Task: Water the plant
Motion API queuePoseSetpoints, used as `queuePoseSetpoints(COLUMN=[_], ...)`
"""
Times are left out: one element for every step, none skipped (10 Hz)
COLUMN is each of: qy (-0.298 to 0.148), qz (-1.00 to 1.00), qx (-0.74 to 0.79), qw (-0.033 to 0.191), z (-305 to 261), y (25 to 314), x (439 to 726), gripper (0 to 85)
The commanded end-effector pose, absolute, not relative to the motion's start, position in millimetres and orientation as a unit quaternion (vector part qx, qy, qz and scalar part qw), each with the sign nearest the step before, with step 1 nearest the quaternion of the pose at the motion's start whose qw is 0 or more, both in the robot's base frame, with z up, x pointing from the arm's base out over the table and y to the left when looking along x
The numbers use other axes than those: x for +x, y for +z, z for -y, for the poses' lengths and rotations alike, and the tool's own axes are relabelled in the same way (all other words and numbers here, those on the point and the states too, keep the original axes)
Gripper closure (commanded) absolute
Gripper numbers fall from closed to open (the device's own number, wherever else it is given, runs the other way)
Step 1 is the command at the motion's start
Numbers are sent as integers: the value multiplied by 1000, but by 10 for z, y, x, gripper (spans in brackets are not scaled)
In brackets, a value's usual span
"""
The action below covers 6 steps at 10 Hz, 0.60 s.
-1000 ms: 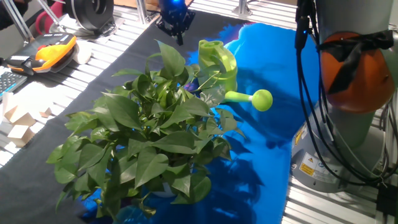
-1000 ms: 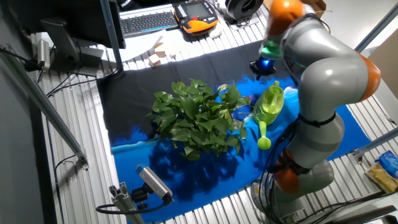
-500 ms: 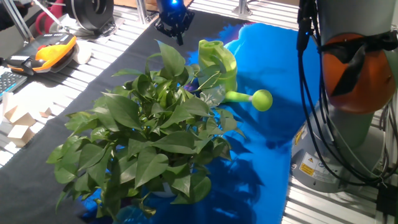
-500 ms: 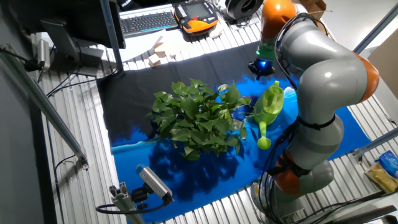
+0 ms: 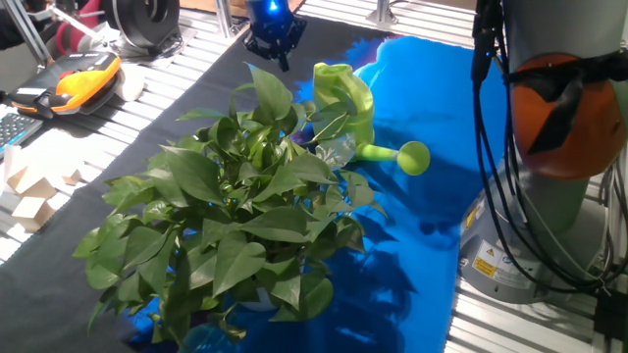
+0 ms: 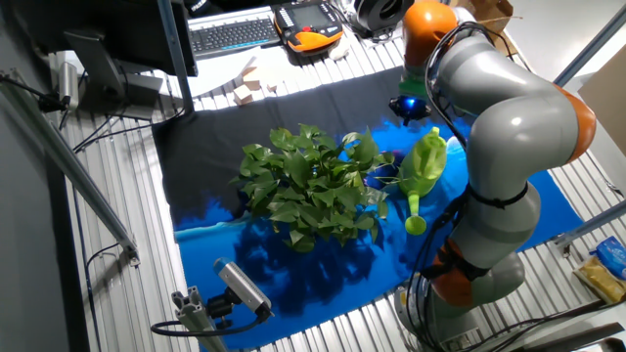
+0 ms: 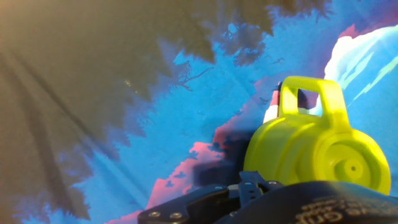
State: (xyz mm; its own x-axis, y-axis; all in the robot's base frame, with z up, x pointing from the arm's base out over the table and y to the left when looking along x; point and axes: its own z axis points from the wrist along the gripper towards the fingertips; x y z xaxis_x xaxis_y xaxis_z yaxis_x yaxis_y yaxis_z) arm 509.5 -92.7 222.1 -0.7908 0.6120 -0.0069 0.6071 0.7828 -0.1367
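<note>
The plant is a big bushy pot plant with broad green leaves in the middle of the table; it also shows in the other fixed view. The lime-green watering can stands upright just behind it, its round spout head pointing right. My gripper hangs above the cloth behind and left of the can, apart from it, closed and empty, with a blue light on the hand. In the hand view the can sits close at lower right, handle up.
The robot's base and cables stand at the right. Wooden blocks, an orange pendant and a keyboard lie along the far side. Blue cloth and black cloth cover the table.
The arm's upper links have swung a little to the left in the other fixed view. The gripper has barely shifted. The can and the plant have not moved.
</note>
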Motion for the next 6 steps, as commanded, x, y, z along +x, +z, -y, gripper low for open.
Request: queuePoseSetpoints(qy=[70, 76, 79, 74, 69, 58], qz=[945, 946, 948, 951, 955, 957], qx=[-319, -313, -307, -298, -288, -282], qw=[21, 21, 22, 25, 28, 29], z=[926, 926, 985, 1090, 1209, 1346], y=[2222, 2222, 2258, 2311, 2348, 2377], x=[5096, 5096, 5098, 5109, 5116, 5130], gripper=[850, 680, 680, 680, 510, 510])
